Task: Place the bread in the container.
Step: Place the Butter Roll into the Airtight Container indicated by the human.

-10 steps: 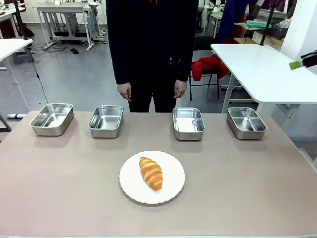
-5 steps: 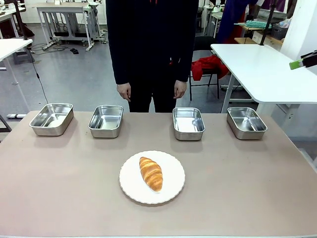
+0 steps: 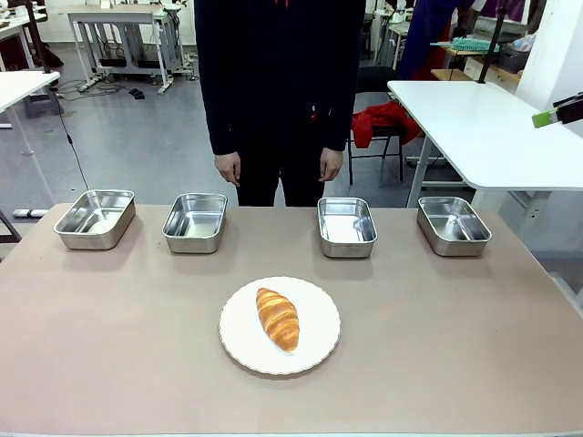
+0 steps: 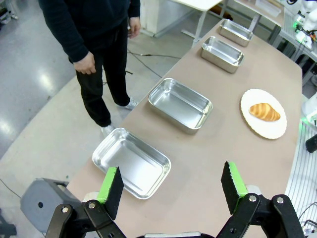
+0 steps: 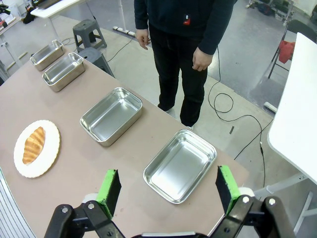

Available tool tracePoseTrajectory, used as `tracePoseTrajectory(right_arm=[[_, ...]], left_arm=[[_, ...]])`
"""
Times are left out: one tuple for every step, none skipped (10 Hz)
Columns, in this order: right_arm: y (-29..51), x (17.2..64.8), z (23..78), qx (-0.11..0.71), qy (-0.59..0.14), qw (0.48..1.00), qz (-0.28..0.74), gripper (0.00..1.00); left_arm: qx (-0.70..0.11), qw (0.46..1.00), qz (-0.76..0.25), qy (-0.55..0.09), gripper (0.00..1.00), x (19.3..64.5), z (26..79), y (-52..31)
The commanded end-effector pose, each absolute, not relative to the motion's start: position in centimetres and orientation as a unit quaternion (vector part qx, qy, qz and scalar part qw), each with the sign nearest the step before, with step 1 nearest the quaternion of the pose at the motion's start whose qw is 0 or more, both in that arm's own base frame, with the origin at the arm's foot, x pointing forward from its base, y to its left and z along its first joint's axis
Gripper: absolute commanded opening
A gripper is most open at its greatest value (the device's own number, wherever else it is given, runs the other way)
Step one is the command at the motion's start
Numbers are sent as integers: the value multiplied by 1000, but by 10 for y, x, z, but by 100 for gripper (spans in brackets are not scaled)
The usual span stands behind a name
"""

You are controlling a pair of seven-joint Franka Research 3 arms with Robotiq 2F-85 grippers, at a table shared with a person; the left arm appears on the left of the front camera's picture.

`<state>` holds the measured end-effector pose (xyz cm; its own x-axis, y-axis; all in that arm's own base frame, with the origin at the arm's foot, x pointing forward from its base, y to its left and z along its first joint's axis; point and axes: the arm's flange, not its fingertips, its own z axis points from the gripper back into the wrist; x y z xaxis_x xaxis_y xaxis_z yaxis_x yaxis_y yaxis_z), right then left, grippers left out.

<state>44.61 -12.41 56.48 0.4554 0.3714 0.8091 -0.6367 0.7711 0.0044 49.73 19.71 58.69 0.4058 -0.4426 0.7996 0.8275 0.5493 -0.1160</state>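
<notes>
My left claw (image 4: 171,184) and right claw (image 5: 167,188) hang open and empty above the far corners of the tabletop (image 3: 455,346). The bread (image 3: 278,319) lies on the plate (image 3: 239,350) near the front edge. The grasp is not yet begun. Next, I judge: descend onto the bread, then carry it to a container (image 3: 347,200) at the far edge.

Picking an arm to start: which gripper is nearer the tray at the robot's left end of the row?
Left. The left gripper hangs open out beyond the left-end tray; the right gripper hangs open out beyond the right-end tray, at the row's other end.
</notes>
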Motion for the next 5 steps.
tracePoseTrajectory(right_arm=[[-123,446,567,159,-434,835,300,100],[-123,446,567,159,-434,835,300,100],[-123,446,567,159,-434,835,300,100],[-123,446,567,159,-434,835,300,100],[-123,446,567,159,-434,835,300,100]], left_arm=[[-258,796,-398,-375,100,496,589,196],[-258,796,-398,-375,100,496,589,196],[-258,796,-398,-375,100,496,589,196],[-258,796,-398,-375,100,496,589,196],[-258,796,-398,-375,100,496,589,196]])
